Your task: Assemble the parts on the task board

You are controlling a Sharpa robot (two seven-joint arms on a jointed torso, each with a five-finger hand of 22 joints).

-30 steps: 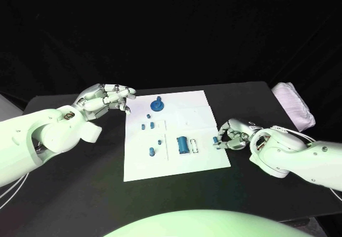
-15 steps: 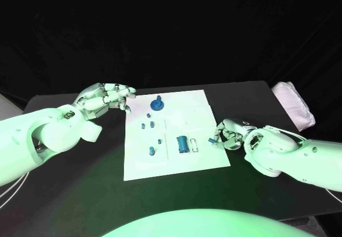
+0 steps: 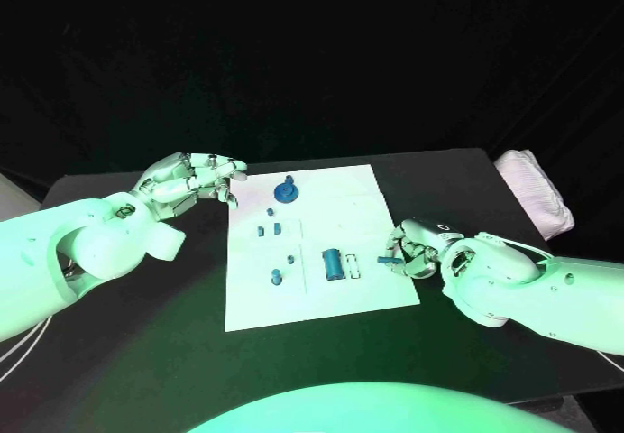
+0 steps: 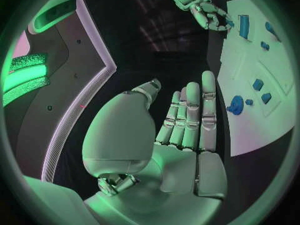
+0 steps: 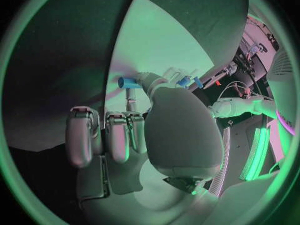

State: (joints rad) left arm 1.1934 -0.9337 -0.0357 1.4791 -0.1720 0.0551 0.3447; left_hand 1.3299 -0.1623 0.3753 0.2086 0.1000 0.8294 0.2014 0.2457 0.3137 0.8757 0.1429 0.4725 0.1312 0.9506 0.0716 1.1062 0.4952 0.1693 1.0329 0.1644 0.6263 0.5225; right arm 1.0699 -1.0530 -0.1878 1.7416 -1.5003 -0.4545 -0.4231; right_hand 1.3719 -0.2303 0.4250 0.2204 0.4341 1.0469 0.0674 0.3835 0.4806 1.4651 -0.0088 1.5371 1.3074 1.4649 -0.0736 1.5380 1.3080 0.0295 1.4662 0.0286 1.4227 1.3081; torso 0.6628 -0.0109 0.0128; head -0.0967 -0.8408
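Right robot hand (image 3: 417, 250) now further in over task board (image 3: 318, 298) edge w/ small blue part (image 3: 388, 260) pinched at fingertips.

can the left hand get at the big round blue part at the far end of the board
Probably yes. The left hand hovers just off the task board's far left corner, holding nothing, and the round part lies close beside it with nothing between. The right hand, pinching a small part, is at the opposite edge.
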